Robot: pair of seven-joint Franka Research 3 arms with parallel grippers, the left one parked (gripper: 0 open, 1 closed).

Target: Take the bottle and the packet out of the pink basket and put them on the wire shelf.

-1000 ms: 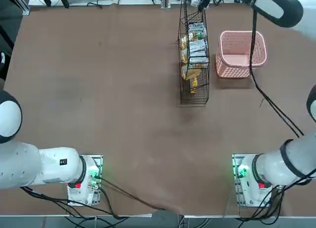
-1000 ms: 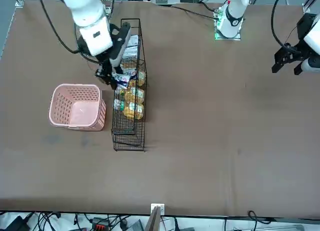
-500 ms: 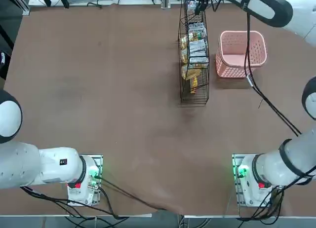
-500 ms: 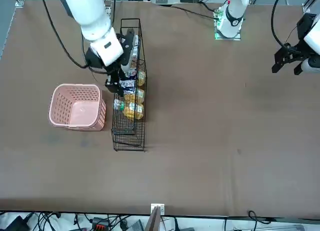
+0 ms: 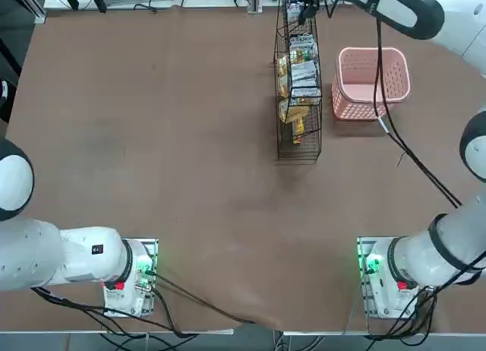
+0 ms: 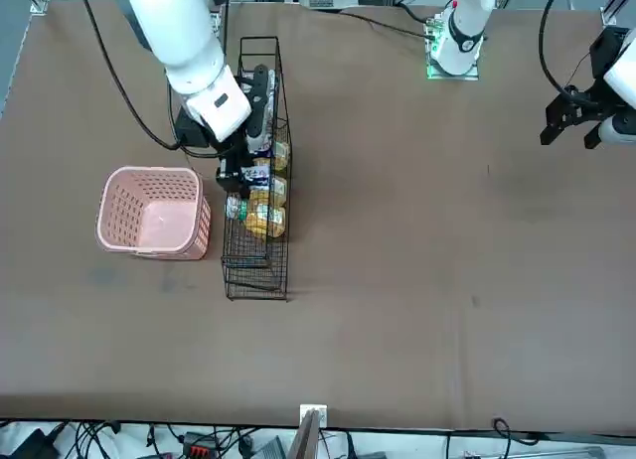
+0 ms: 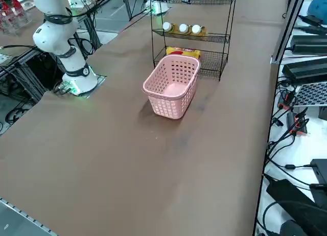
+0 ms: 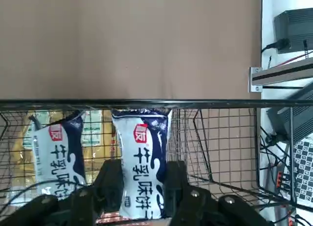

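Currently recorded at the far side of the brown bench (image 5: 190, 138): one narrow black wire shelf with several tiers (image 5: 298, 160), set lengthwise from near to far. Just to its right: one pale pink perforated plastic basket (image 5: 358, 110), rectangular with rounded corners, stood upright.

Item, one right gripper (image 8: 144, 179), black, placed over the shelf; clenched on the white-and-navy packet with dark print and a red label (image 8: 142, 162). The packet is held upright between the two fingers, at the shelf's upper part; whether it is borne by the wire cannot be told.

Item, one similar white-and-navy packet (image 8: 58, 152), tilted, stocked beside the held one. Item, yellow snack packets (image 8: 95, 147), also stocked in the shelf.

Item, three amber-yellow bottles with white caps (image 7: 183, 28), lined up on a shelf tier; which of them is meant by the task cannot be told. On the tier beneath, one yellow-and-red packet (image 7: 179, 51) is kept.
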